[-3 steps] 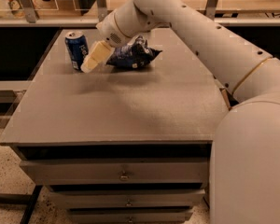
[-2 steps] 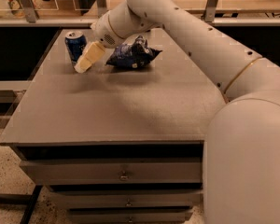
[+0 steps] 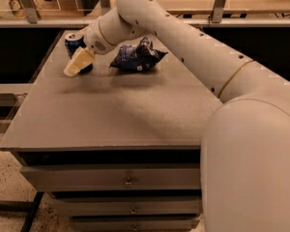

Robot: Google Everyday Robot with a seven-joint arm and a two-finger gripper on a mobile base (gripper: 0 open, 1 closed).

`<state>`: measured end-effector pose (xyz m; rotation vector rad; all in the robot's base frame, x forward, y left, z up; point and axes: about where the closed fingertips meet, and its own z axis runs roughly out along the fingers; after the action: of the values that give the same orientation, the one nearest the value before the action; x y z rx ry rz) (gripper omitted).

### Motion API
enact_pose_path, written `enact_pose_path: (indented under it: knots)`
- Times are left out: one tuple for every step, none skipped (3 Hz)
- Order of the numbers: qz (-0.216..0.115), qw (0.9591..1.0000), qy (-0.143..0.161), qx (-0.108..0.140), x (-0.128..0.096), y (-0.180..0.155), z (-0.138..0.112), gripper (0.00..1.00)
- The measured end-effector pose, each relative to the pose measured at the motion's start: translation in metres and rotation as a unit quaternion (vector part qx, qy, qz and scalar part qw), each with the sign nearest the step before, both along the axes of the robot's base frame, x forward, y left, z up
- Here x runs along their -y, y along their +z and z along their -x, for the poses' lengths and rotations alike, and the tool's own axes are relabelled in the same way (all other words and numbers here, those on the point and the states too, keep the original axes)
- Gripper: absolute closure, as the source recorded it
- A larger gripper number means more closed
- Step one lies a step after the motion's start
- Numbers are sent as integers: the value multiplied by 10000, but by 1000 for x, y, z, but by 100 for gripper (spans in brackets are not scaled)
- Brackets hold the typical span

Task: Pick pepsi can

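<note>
Gripper (image 3: pixel 77 62), cream-coloured, upper left of frame, overlaps the lower part of the upright small dark blue pepsi can with silver top (image 3: pixel 73 39); whether apart or together cannot be told. Wrinkled dark blue snack bag (image 3: pixel 137 57) lies just right of it on the grey tabletop (image 3: pixel 121 115).

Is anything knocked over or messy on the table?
Nothing looks wrong. The pepsi can stands upright at the far left corner of the table, with the gripper just in front of it. The blue snack bag beside them is crinkly, but not spilled.
</note>
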<state>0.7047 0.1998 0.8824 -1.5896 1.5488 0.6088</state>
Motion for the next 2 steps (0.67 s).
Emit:
enact_pose_path:
  knots:
    - [-18,9999,164,37,-15,-5,5,42]
    - [-73,9996,280,-32,-25,-2,9,64]
